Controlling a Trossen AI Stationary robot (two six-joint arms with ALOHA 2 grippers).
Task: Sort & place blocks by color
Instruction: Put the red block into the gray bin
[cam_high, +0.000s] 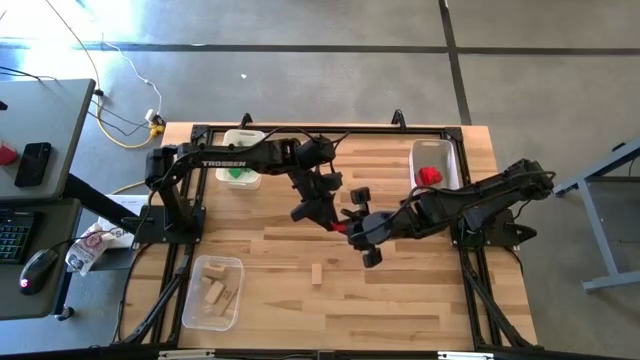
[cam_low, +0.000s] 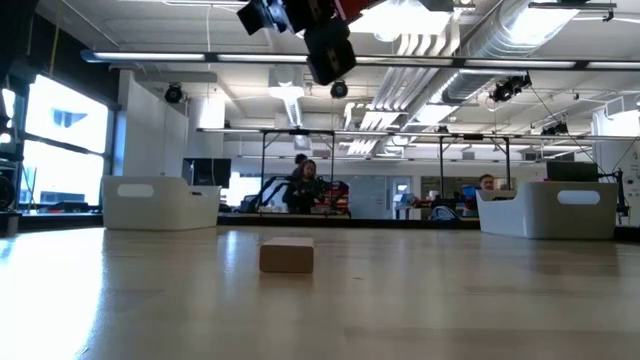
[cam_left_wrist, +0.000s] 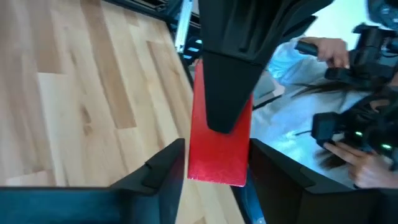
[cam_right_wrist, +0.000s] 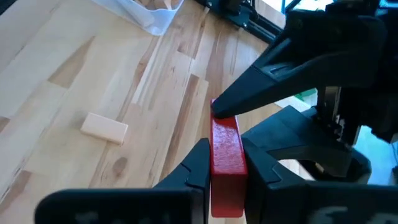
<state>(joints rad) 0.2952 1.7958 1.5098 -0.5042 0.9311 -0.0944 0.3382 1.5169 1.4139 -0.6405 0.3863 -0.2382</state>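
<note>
A flat red block (cam_high: 340, 228) hangs in the air over the table's middle, between my two grippers. My left gripper (cam_high: 325, 216) reaches it from the table's left, my right gripper (cam_high: 354, 232) from the right. Only the right one is shut on it; the left one is opening. In the low view the two grippers (cam_low: 310, 35) show only at the top, well above the table. A plain wooden block (cam_high: 317, 274) lies flat on the table, nearer the near edge than the grippers. It also shows in the low view (cam_low: 287, 255) and the right wrist view (cam_right_wrist: 104, 127). My left gripper (cam_left_wrist: 217, 148) is letting go of the red block's end (cam_left_wrist: 217, 165) between its two fingers, one finger (cam_left_wrist: 168, 165) on each narrow side edge. The block is lifted clear of the table. My right gripper (cam_right_wrist: 227, 146) pinches the red block (cam_right_wrist: 227, 155) across its thin dimension, one finger (cam_right_wrist: 196, 165) on each broad face. One of those fingers covers the block's face (cam_left_wrist: 230, 81) in the left wrist view. The block's other end (cam_right_wrist: 222, 121) reaches toward the left gripper.
A white bin with green pieces (cam_high: 240, 160) stands at the far left and a white bin with red pieces (cam_high: 436, 170) at the far right. A clear tub of wooden blocks (cam_high: 212, 292) sits near the left front. People sit in the room behind (cam_low: 305, 185).
</note>
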